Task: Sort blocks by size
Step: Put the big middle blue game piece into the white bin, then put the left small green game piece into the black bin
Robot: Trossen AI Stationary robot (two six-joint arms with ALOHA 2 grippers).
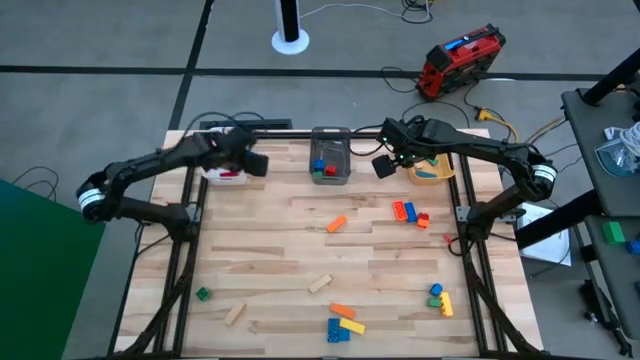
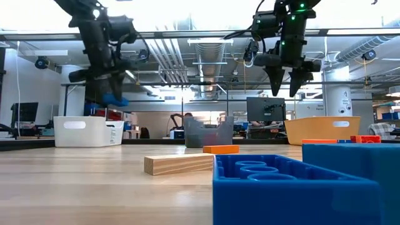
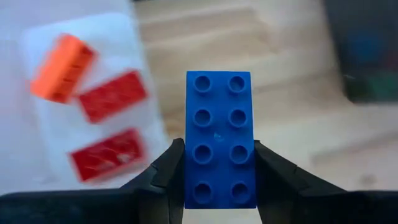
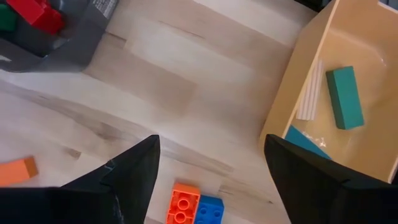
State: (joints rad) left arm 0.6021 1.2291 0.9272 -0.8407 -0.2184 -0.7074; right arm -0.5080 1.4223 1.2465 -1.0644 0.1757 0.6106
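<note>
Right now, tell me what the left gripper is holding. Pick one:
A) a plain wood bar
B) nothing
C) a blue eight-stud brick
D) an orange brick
C: in the left wrist view the left gripper is clamped on both sides of a blue eight-stud brick, held above the white bin.

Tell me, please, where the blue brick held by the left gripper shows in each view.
High view: hidden under the left gripper, beside the white bin.
Low view: blue brick upper left, above the white bin.
Left wrist view: centre, between the fingers; white bin behind.
Right wrist view: not in it.
</note>
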